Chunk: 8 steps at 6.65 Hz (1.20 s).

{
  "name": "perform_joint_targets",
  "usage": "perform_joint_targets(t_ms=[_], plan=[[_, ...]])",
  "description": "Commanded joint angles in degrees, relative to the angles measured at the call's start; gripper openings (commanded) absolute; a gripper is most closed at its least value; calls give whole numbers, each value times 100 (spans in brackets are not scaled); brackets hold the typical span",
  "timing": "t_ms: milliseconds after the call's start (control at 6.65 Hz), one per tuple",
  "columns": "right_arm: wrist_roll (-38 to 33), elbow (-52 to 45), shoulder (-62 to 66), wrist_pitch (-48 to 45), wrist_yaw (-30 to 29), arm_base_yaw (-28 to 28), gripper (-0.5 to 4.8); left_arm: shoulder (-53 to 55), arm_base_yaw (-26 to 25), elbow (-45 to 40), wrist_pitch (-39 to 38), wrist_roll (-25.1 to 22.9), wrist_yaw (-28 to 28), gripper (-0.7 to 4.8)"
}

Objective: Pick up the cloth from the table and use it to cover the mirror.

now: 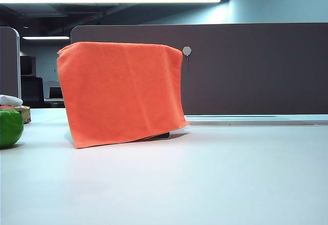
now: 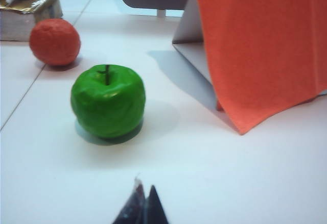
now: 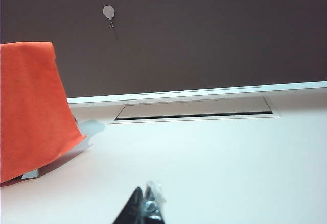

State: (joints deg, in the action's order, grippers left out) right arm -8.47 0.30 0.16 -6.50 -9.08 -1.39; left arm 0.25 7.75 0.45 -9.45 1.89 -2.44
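Note:
The orange cloth (image 1: 123, 91) hangs draped over the mirror on the white table (image 1: 205, 174), reaching almost down to the tabletop. The mirror's face is hidden; only a dark bottom corner (image 1: 161, 136) and its pale rear stand (image 2: 190, 27) show. The cloth (image 2: 260, 45) fills one side of the left wrist view, and its edge (image 3: 30, 106) shows in the right wrist view. My left gripper (image 2: 144, 185) is shut and empty over bare table, short of the green apple. My right gripper (image 3: 144, 187) is shut and empty, off to the side of the cloth. Neither gripper shows in the exterior view.
A green apple (image 2: 108, 100) stands left of the covered mirror, with an orange ball (image 2: 54, 41) and a tissue box (image 2: 28, 12) behind it. A grey-brown partition (image 1: 256, 66) runs along the back. A flat cable hatch (image 3: 194, 108) lies in the table near it.

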Motion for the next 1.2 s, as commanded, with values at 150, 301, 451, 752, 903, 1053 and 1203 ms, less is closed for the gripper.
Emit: perform_joint_targets(t_ms=[150,301,451,752,903,1053,1203], plan=[[256,-24,-4,-476,-352,-4,-5,-4,706,15,885,-363,-625,-6],[376,-24,-4,-509,-490,-4,-5,-4,601,15,916,-358,-514,-5],[398,-24,-4,-533,-553,-4,-5,-4,505,15,914,-358,-382,-6],[470,-24,-4,-745,-605,-7,-5,-4,-752,17,1132,-37,1019,-6],[470,-24,-4,-745,-608,-7,-5,-4,-750,17,1132,-35,1021,-5],[962,-24,-4,-745,-603,-7,-5,-4,-750,17,1224,201,1021,-5],[1029,-24,-4,-745,-581,-7,-5,-4,-750,17,1342,201,1019,-5]])
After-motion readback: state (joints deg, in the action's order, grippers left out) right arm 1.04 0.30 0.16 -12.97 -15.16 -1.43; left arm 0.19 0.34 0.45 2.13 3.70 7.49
